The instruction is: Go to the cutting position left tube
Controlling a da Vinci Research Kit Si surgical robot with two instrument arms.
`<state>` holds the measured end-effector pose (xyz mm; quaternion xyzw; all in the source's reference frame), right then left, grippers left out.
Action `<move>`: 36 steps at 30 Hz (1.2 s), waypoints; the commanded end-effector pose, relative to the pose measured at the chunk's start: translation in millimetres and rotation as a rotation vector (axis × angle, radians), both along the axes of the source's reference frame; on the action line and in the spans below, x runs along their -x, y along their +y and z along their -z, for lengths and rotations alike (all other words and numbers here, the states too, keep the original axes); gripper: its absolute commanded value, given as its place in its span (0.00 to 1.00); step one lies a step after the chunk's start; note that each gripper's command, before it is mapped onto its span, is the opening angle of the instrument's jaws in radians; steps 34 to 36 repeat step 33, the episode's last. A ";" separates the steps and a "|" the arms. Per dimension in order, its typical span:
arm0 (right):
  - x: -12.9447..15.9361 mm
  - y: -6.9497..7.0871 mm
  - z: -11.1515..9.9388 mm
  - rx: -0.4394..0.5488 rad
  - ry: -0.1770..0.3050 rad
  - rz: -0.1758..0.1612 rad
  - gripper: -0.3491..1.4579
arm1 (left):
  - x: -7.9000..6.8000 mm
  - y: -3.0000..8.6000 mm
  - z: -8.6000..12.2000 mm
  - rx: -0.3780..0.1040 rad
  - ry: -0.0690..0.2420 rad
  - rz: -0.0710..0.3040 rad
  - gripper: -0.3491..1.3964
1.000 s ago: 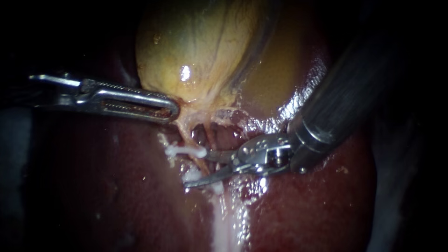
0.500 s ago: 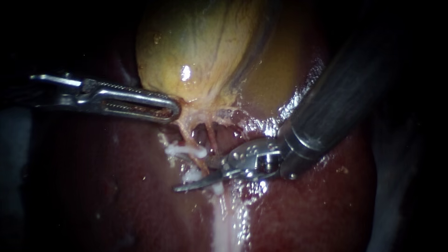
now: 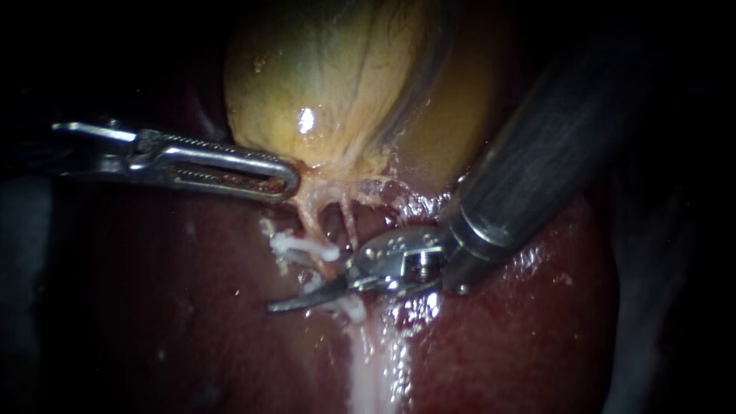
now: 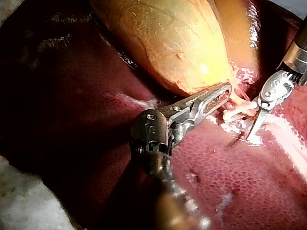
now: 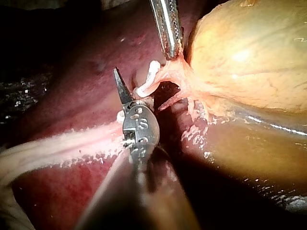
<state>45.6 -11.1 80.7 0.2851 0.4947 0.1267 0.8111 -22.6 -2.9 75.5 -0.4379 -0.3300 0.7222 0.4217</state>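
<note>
**Blades astride the left tube, between two clips**

Just below the neck of the gallbladder, where it narrows into pale strands over the dark red liver, the two tools meet. The left instrument comes in level from the side. Its long toothed jaws are closed on the pale tissue at the gallbladder's neck, which stretches taut from their tip. Two thin strands run down from there. The left tube is the strand nearer that instrument. A white upper clip lies across it, and a lower clip sits further down, by the wet pale streak on the liver. The right instrument reaches in from the upper right, its thick dark shaft crossing the gallbladder's edge. Its tip is a pair of slim curved blades, parted in a narrow V; the gap shows in the left wrist view. The left tube lies at the blades, between the two clips. One blade passes in front of it and the other is largely hidden by tissue, so I cannot say whether metal touches the tube.
</note>
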 end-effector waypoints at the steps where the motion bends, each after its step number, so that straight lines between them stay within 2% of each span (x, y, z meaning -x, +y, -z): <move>1: -0.2 0.0 0.0 0.001 0.002 -0.002 0.99 | 0.0 0.0 0.0 0.000 0.000 0.000 0.00; 9: -1.0 0.1 -0.2 0.002 0.007 -0.006 0.99 | 0.1 -0.1 0.1 0.000 0.001 0.001 0.00; 36: -1.2 0.1 -0.3 0.002 0.008 -0.004 0.99 | 0.1 -0.1 0.1 0.000 0.001 0.001 0.00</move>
